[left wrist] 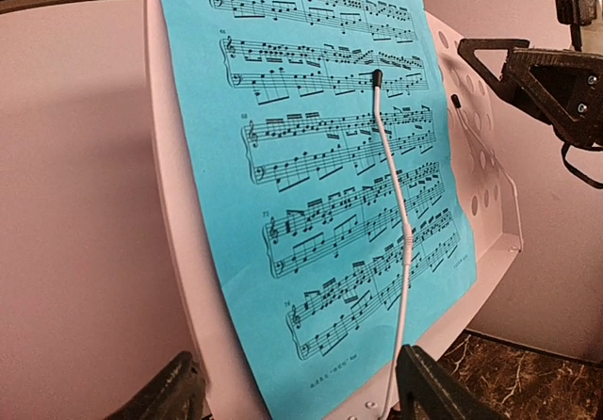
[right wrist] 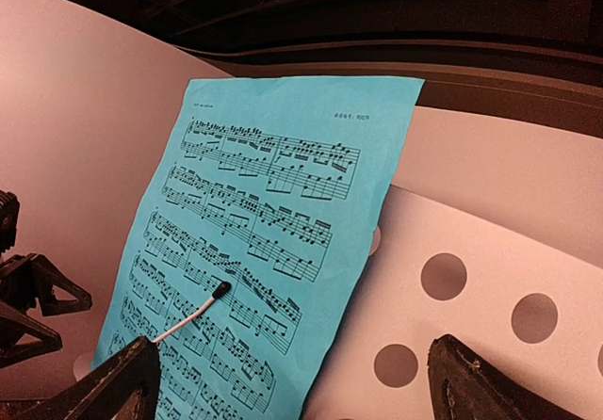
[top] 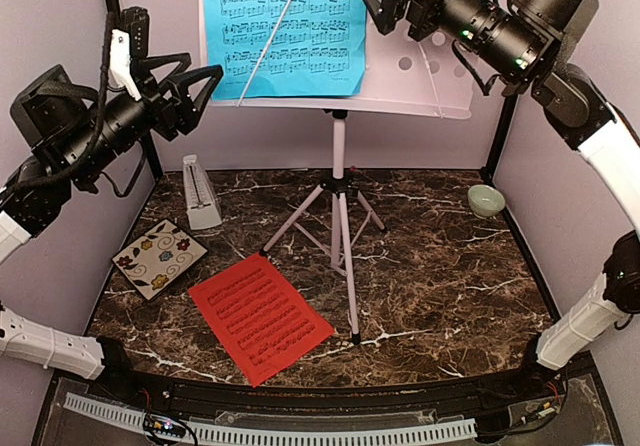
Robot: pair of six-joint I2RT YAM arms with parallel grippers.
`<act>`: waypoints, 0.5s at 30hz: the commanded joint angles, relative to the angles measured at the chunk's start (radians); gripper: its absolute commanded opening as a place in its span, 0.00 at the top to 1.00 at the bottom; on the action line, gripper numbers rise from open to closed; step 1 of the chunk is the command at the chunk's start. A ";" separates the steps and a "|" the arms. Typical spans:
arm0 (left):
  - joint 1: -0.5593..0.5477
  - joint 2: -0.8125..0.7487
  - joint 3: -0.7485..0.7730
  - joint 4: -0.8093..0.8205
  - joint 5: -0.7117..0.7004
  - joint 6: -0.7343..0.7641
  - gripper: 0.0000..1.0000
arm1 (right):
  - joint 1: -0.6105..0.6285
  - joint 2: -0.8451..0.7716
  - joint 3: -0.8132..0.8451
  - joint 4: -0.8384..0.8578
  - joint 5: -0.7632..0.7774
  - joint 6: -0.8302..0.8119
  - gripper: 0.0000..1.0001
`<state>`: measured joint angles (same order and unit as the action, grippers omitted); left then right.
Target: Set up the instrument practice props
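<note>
This looks like a robot lab: a small booth with plain pale lilac walls (top: pixel 260 136), black metal corner posts (top: pixel 497 141), a dark marble-look table top (top: pixel 450 276) (like a little stage) and two black-and-white robot arms (top: pixel 70 126).

The blue printed paper music sheet (top: pixel 283 26) is looking matt and smooth. The white perforated music stand (top: pixel 425 81) is showing a smooth, faintly sheeny painted finish, with its tripod legs looking like pale metal tubing. The red-orange printed paper music sheet (top: pixel 260 318) is looking equally matt. The dark brown marble-patterned surface (top: pixel 450 276) is giving off a soft gloss. The small green bowl (top: pixel 486 200) is looking glazed and shiny. The left claw (left wrist: pixel 297 373) and right claw (right wrist: pixel 292 363) are showing matt black plastic.
</note>
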<state>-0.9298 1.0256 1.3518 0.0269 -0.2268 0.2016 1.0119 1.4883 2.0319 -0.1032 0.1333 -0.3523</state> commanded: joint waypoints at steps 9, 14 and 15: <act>-0.003 -0.087 -0.056 -0.258 -0.183 -0.232 0.27 | 0.015 -0.103 -0.087 -0.120 -0.089 0.079 0.00; 0.008 -0.120 -0.090 -0.376 -0.221 -0.380 0.28 | 0.021 -0.172 -0.195 -0.168 -0.222 0.123 0.00; 0.013 -0.125 -0.105 -0.392 -0.218 -0.404 0.27 | 0.025 -0.181 -0.214 -0.179 -0.241 0.133 0.00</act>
<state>-0.9291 0.9363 1.2877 -0.2481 -0.4026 -0.0586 1.0214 1.3548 1.8828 -0.2405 0.0132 -0.2749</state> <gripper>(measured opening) 0.724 0.998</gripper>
